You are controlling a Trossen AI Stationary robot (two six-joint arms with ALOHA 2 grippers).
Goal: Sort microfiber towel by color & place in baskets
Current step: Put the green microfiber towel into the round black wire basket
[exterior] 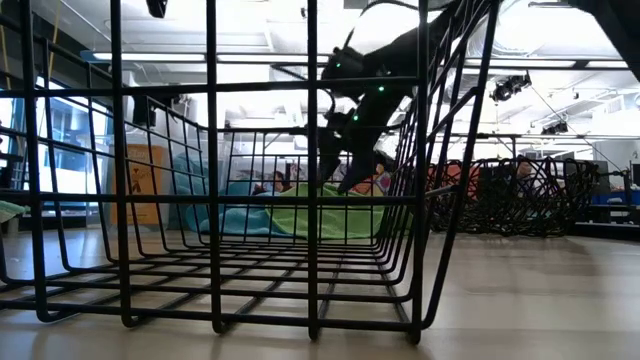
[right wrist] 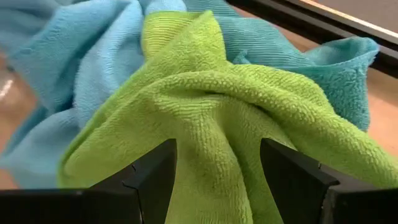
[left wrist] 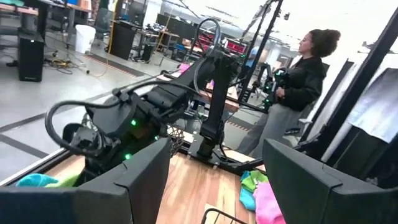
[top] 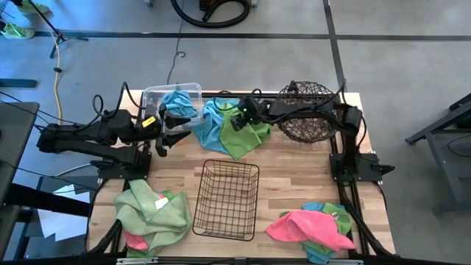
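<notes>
Right claw (right wrist: 217, 174) part open, holding nothing, straddling green towel (right wrist: 205, 106); blue towel (right wrist: 81, 68) bunched just behind it, so closing may drag both.

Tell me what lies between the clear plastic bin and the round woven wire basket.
In the high view, a heap of light blue cloths with a lime green cloth on top lies between the clear bin and round basket; the right hand is over it.

Wire basket (top: 226, 200) mid-table, between two towel heaps (top: 152, 212) (top: 312, 229).
</notes>
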